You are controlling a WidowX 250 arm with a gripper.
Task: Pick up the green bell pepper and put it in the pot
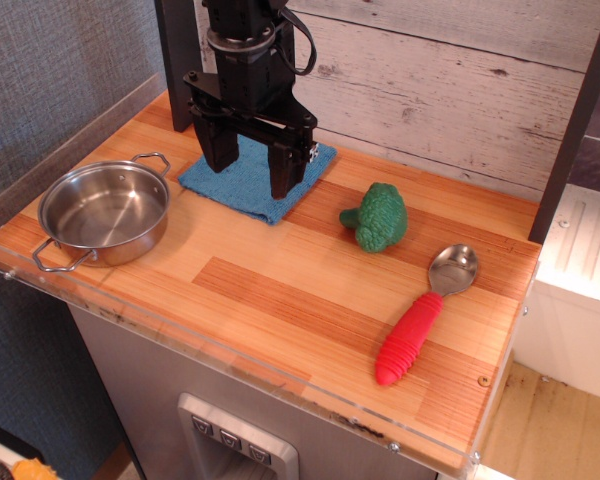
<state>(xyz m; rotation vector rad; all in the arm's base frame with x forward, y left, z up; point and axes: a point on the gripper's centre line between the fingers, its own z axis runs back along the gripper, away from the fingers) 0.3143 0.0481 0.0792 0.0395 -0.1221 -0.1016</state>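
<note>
the green bell pepper [377,217] lies on the wooden bench [280,300], right of centre, apart from everything. the fingers [248,162] hang spread and hold nothing, above the blue cloth [250,180] at the back. the pot [104,213] sits near the left edge. a red-handled spoon [422,317] lies just right of the pepper.

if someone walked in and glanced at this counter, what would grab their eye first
Probably the black gripper hanging over the blue cloth at the back of the wooden counter, fingers apart and holding nothing. Next, the shiny empty pot at the left edge, then the green bell pepper right of centre, with a red-handled spoon near the right edge.
</note>
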